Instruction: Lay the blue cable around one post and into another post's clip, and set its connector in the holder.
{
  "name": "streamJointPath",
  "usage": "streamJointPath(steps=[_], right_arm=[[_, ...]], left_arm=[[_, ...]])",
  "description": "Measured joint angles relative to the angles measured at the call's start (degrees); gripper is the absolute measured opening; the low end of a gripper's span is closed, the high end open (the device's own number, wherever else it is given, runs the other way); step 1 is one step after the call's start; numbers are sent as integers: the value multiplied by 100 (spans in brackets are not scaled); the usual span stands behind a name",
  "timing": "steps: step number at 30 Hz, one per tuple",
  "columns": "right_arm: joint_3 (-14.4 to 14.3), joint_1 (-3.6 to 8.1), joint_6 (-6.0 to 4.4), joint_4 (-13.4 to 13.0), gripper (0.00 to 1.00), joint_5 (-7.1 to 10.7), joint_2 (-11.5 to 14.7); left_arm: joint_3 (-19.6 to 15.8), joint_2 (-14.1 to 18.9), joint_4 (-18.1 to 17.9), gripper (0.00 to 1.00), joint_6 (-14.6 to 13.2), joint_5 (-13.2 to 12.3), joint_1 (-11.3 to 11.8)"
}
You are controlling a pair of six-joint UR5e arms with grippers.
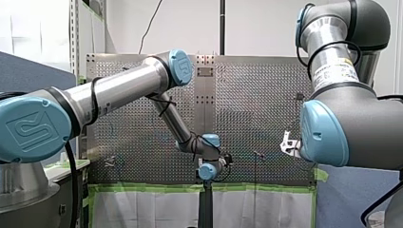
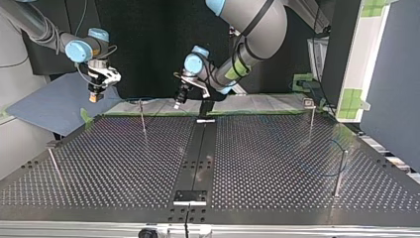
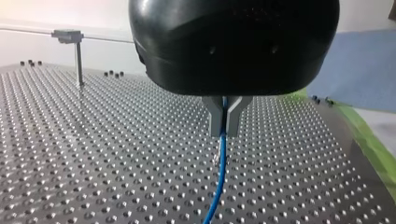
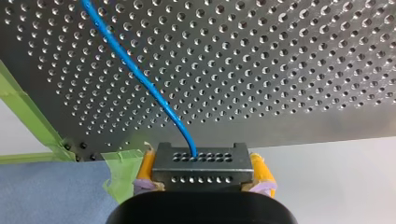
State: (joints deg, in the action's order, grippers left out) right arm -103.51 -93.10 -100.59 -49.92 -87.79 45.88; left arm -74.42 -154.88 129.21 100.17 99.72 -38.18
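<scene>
In the left wrist view my left gripper (image 3: 224, 127) has its metal fingers shut on the blue cable (image 3: 220, 172), which hangs down toward the perforated table (image 3: 93, 154). The right wrist view shows my right gripper (image 4: 203, 169) with yellow pads shut on the cable's black connector (image 4: 201, 163); the cable (image 4: 140, 77) runs away from it over the plate. In the top view my right gripper (image 2: 93, 97) hangs beyond the far edge at the left, and my left gripper (image 2: 177, 104) hovers over the far edge near the middle.
Thin posts stand on the table: one at far left (image 2: 142, 118), one at near left (image 2: 55, 166), one at near right (image 2: 339, 172), one at far right (image 2: 311, 115). A black strip with a bracket (image 2: 189, 197) runs down the middle. Green tape (image 2: 302, 79) edges the far side.
</scene>
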Motion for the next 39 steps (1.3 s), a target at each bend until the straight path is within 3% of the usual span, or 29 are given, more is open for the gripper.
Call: streamJointPath(steps=[32, 39], right_arm=[[231, 6, 5, 113, 0, 7, -154], [250, 6, 10, 75, 0, -3, -160]], left_arm=[[88, -39, 27, 1, 91, -62, 77], [115, -39, 31, 1, 97, -218, 80]])
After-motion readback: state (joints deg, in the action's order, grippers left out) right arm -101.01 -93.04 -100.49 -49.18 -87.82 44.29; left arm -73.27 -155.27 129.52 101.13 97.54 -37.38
